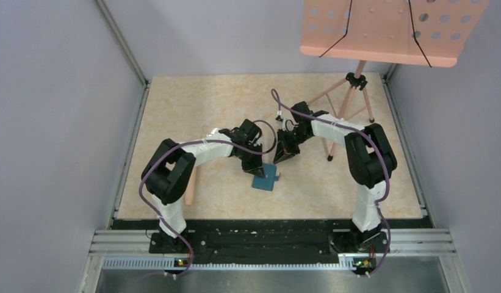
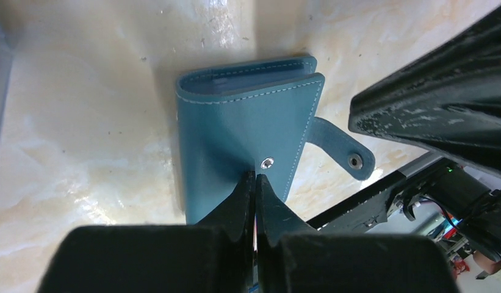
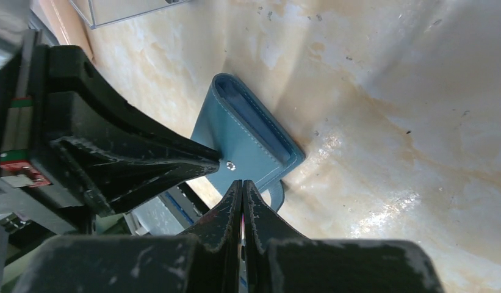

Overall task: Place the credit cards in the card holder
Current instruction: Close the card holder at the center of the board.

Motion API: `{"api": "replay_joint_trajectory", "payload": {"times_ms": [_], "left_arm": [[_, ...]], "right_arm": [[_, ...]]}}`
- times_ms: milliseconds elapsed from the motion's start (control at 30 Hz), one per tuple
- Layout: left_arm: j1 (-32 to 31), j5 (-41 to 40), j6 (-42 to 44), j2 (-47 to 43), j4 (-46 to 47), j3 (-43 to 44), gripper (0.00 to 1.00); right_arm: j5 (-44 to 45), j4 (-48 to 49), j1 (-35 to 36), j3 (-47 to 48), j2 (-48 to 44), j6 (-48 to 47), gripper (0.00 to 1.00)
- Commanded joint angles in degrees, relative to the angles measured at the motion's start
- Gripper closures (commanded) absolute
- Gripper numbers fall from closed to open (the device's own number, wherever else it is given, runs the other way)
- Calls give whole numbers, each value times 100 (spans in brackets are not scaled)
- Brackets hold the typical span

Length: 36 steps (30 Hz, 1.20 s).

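The teal-blue card holder [image 1: 265,177] lies folded on the marbled table, its strap [image 2: 345,152] unsnapped and sticking out to one side. My left gripper [image 2: 255,178] is shut, its tips resting on the top cover just beside the snap button [image 2: 267,162], with nothing between the fingers. My right gripper [image 3: 242,184] is also shut and hangs a little above the card holder [image 3: 248,137], close to the left gripper's fingers [image 3: 144,155]. No credit cards show in any view; only lighter blue inner faces [image 2: 248,79] are visible in the fold.
A clear plastic box [image 3: 126,9] stands behind the left arm. A salmon music stand [image 1: 382,27] overhangs the back right, its tripod legs [image 1: 342,110] just behind the right arm. A pale wooden stick [image 1: 191,186] lies under the left arm.
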Motion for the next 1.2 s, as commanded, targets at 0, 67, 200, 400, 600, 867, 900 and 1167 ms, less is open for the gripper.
{"api": "replay_joint_trajectory", "payload": {"times_ms": [0,67,200,400,600,867,900,1167], "left_arm": [[-53,115,143,199,-102,339,100],[-62,156,162,294,-111,407,100],[-72,201,166,436,-91,500,100],[-80,248,168,542,3,500,100],[-80,137,161,335,21,461,100],[-80,619,-142,-70,629,388,73],[-88,734,-181,-73,707,406,71],[-283,1035,-165,277,584,859,67]], "right_arm": [[101,-7,61,268,-363,-19,100],[103,4,56,249,-375,-32,100],[-203,148,69,127,-225,-7,100],[-672,694,126,-160,258,324,100],[-545,739,140,-140,646,314,100],[169,494,140,-276,890,112,100],[221,468,140,-275,901,86,100],[365,424,142,-287,876,78,100]]}}
